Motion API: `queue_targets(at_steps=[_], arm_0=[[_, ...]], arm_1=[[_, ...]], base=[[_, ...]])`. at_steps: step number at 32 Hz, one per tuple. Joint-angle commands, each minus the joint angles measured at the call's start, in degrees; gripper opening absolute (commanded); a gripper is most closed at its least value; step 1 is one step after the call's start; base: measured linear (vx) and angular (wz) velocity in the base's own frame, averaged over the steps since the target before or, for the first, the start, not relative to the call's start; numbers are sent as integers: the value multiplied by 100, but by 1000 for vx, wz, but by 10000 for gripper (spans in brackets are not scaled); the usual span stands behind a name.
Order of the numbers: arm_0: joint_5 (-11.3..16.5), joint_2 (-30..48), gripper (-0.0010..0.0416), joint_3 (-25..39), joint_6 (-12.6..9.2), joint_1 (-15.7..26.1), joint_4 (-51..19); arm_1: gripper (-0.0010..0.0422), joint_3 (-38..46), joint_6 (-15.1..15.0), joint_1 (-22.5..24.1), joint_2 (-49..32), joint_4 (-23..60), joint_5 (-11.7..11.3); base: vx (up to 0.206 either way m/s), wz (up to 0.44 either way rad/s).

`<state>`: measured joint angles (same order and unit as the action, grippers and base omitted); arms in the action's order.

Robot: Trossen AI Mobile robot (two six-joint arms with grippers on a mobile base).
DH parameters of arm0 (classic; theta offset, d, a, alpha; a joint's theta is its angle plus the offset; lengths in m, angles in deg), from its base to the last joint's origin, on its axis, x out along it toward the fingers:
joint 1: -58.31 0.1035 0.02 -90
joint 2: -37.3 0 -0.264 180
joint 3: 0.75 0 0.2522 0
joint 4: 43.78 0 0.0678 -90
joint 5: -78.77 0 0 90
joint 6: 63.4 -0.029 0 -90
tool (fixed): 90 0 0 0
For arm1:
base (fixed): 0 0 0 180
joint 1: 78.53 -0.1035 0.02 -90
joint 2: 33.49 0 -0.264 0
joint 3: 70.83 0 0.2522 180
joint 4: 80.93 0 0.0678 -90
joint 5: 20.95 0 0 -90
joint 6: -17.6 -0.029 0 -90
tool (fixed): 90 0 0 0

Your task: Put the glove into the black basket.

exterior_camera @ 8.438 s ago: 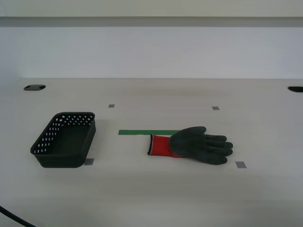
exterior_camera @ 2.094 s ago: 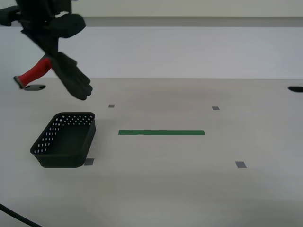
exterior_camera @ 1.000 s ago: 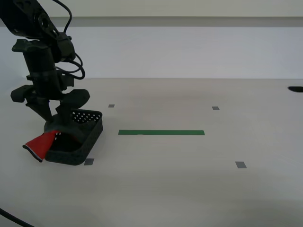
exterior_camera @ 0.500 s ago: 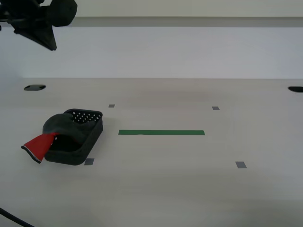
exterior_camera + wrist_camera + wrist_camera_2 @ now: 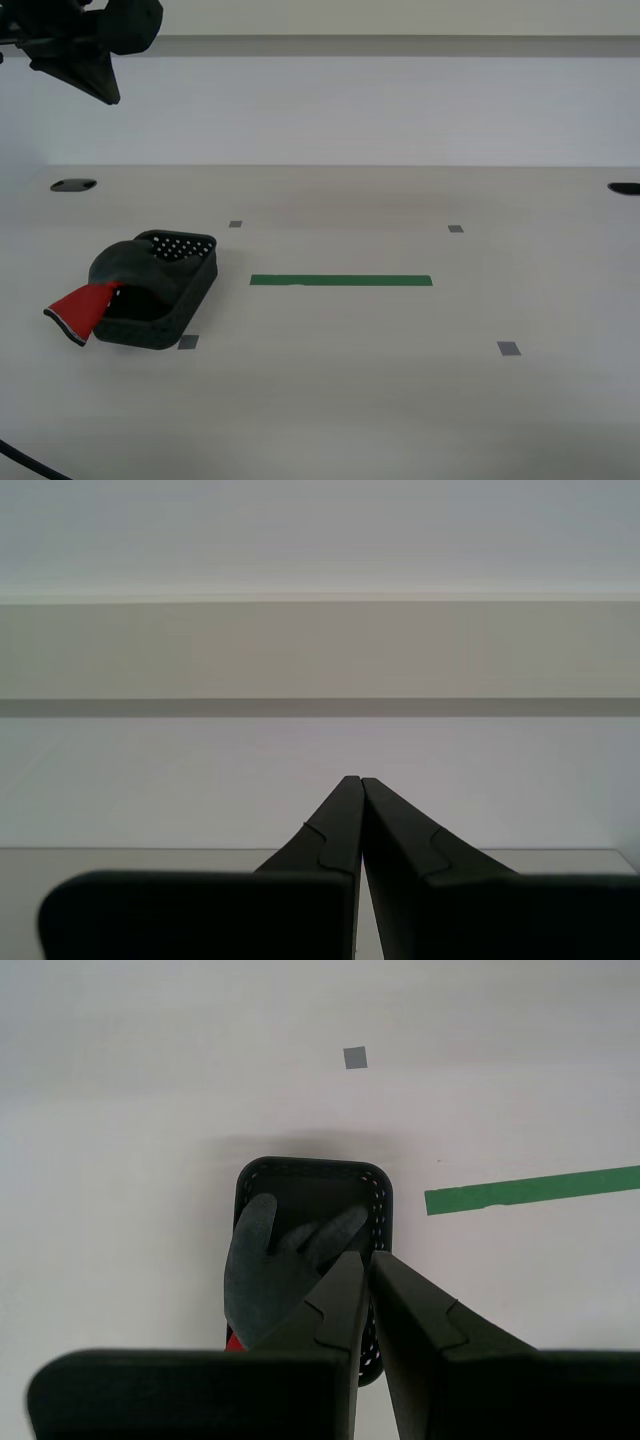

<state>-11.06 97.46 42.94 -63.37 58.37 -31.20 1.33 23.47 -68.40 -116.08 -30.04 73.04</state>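
My second pincer (image 5: 365, 1258) hangs high above the small black perforated plastic basket (image 5: 377, 1210), jaws clenched together, grasping nothing — in the exterior view it sits up at the left corner (image 5: 95, 75). My first pincer (image 5: 354, 780) is also clenched and empty, facing the wall. The dark grey rubbery work glove with red knit cuff (image 5: 125, 272) lies in the basket (image 5: 190, 280), fingers inside, red cuff (image 5: 78, 308) draped over the rim onto the pale surface (image 5: 400, 400). A green tape strip (image 5: 340, 281) lies beside the basket.
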Motion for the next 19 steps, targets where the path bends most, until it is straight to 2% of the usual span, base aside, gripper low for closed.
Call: queue_targets(at_steps=[1, 19], arm_0=[[0, 0, 0, 7, 0, -2, 17], [0, 0, 1, 7, 0, 0, 17]], arm_1=[[11, 0, 13, 2, 2, 2, -4], [11, 0, 13, 2, 2, 2, -4]], base=[[0, 0], [0, 0]])
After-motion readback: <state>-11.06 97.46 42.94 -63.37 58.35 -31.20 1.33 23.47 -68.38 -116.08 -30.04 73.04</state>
